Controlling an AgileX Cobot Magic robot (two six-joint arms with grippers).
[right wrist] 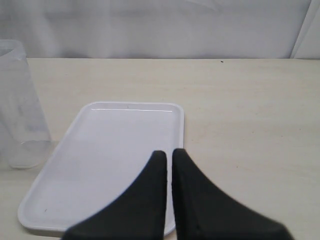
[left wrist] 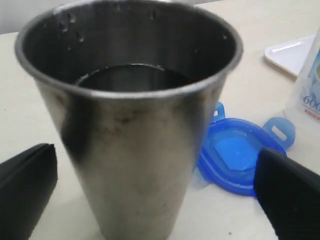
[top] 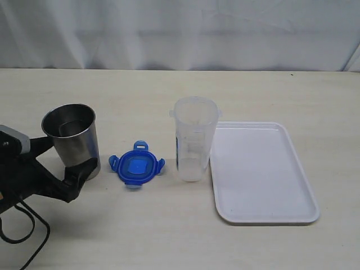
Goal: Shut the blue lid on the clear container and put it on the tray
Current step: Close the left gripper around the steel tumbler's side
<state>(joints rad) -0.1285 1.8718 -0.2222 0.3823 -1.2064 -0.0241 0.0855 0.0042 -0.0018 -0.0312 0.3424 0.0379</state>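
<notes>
the lid lay just beside the left gripper, spread wide around a cup, seemingly not touching it; the right gripper, fingers together, held nothing.

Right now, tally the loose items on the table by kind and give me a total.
steel cup: 1
blue lid: 1
clear container: 1
white tray: 1
Total: 4

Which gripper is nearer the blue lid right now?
Left. The left gripper straddles the steel cup beside the blue lid; the right gripper is short of the tray, beyond the clear container.
</notes>
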